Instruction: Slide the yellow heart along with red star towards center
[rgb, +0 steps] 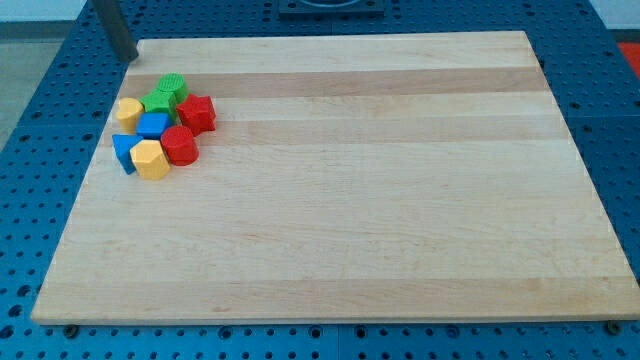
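Note:
A yellow heart lies at the left edge of a tight cluster of blocks in the board's upper left. A red star lies on the cluster's right side. Between them sit a green star and a blue block. My tip is at the board's top left corner, above and slightly left of the yellow heart. It is well apart from it and touches no block.
The cluster also holds a green block at its top, a red cylinder, a blue triangle and a yellow hexagon at its bottom. The wooden board rests on a blue perforated table.

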